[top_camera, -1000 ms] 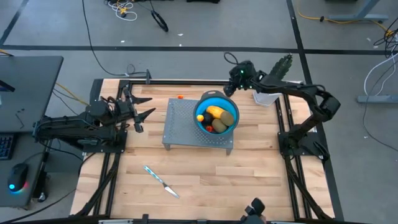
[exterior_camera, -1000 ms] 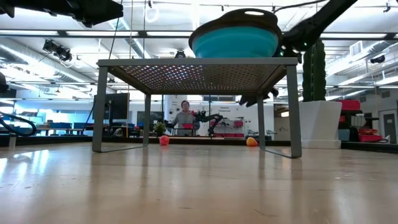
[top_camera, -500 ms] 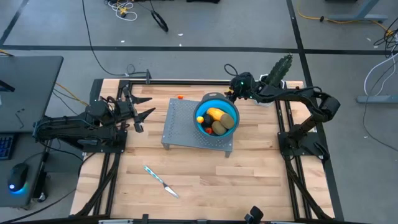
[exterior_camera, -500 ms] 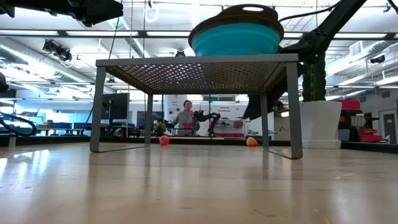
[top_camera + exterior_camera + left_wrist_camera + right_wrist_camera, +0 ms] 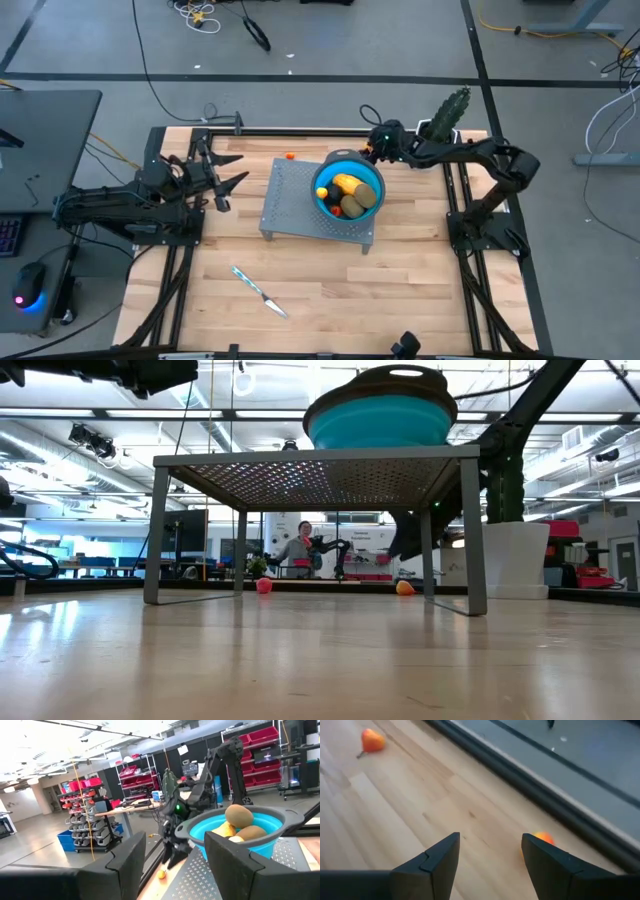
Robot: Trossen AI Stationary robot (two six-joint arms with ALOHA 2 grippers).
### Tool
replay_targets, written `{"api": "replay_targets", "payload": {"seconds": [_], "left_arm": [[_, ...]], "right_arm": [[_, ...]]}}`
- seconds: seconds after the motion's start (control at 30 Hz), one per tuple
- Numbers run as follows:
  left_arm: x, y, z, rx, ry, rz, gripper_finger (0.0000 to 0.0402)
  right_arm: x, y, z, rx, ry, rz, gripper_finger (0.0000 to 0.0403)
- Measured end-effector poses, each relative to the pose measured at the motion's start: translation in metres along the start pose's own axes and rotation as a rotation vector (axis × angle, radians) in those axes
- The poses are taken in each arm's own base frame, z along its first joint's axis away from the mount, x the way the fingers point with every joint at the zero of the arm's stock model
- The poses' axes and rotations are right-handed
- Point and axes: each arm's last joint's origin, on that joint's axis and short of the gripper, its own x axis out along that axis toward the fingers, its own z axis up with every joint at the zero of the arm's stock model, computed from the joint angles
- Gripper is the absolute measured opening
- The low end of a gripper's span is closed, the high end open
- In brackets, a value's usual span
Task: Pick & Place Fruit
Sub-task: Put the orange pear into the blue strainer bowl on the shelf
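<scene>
Most of the fruit [image 5: 348, 190] already sits in the blue bowl [image 5: 325, 172] on the perforated metal stand [image 5: 290, 205]. Two small orange pieces [image 5: 542, 838] remain on the table's far edge. The right gripper [image 5: 489, 851], fingers spread, hangs low behind the bowl near one; the rail crowds it. The left gripper [image 5: 222, 176] waits spread at left.

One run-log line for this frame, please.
right gripper open, low near orange piece | left gripper open, parked | bowl holds fruit
</scene>
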Motion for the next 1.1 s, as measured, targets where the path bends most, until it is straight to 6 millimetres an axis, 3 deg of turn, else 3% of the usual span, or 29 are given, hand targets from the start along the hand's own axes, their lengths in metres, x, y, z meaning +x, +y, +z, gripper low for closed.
{"api": "replay_targets", "payload": {"seconds": [0.2,0.83,1.1], "left_arm": [[0.0,0.0,0.0,-0.001,-0.001,-0.002,0.021],[0.0,-0.001,-0.002,0.003,0.021,-0.009,0.021],[0.0,-0.001,-0.002,0.004,0.02,-0.009,0.021]], "right_arm": [[0.017,-0.001,-0.016,0.021,0.084,-0.009,0.0225],[0.019,-0.005,-0.01,-0.022,0.009,-0.161,0.0225],[0.034,-0.004,-0.02,-0.007,0.021,-0.181,0.0225]]}}
